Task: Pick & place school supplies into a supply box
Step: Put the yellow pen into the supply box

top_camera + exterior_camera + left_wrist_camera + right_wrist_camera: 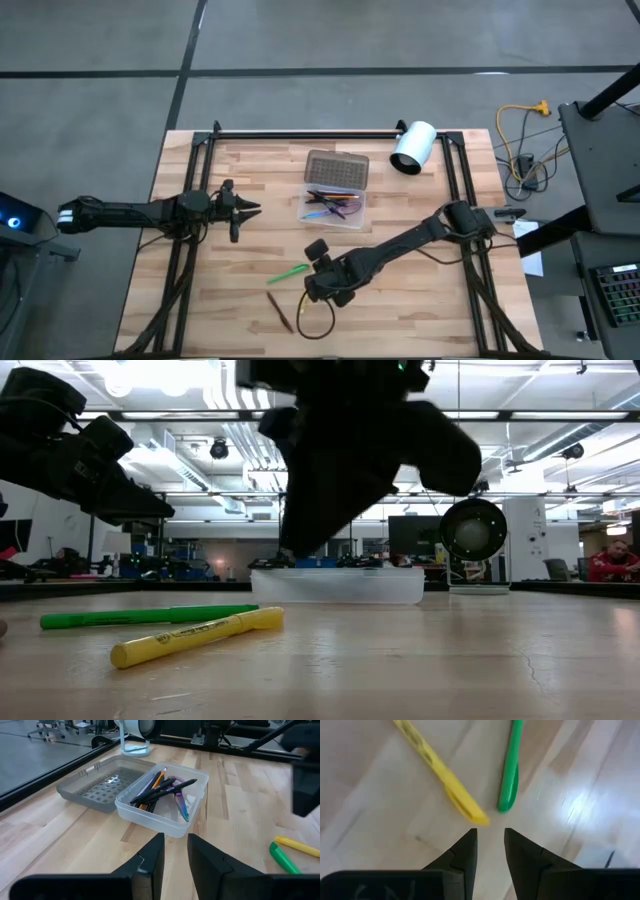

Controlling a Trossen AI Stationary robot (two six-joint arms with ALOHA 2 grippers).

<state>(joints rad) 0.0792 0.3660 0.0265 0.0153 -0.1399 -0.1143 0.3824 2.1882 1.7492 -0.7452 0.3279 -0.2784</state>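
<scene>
While right end effector hovers part-open, empty, over thin yellow plastic pen | risk: off-centre pinch rolls pen on wooden bench | left end effector part-open, idle nr translucent plastic supply box

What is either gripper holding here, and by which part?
Nothing. The right gripper hovers with a bare gap between its fingers, just short of the yellow pen and green pen on the table. The left gripper waits empty near the supply box.

table: pale wood planks, smooth, slight sheen
box: translucent plastic, smooth
lid: grey plastic, gridded texture
yellow pen: glossy plastic
green pen: glossy plastic
</scene>
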